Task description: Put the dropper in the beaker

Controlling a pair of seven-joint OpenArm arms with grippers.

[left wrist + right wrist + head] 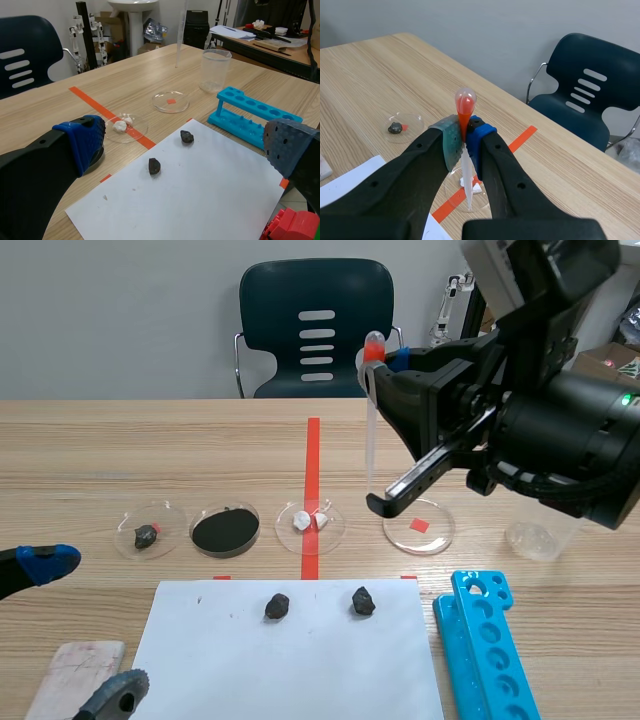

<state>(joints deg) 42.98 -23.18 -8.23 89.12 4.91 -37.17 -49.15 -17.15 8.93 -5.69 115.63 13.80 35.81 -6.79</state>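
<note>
Pickup done: your right gripper [385,362] pinches the dropper [370,430] upright, aloft left of the beaker [541,537]; transfer and release remain, left gripper [185,145] gaping empty at near left.

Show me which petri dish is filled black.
The second petri dish from the left in the scene view, between the dark-stone dish and the white-lumps dish; the others are clear.
</note>
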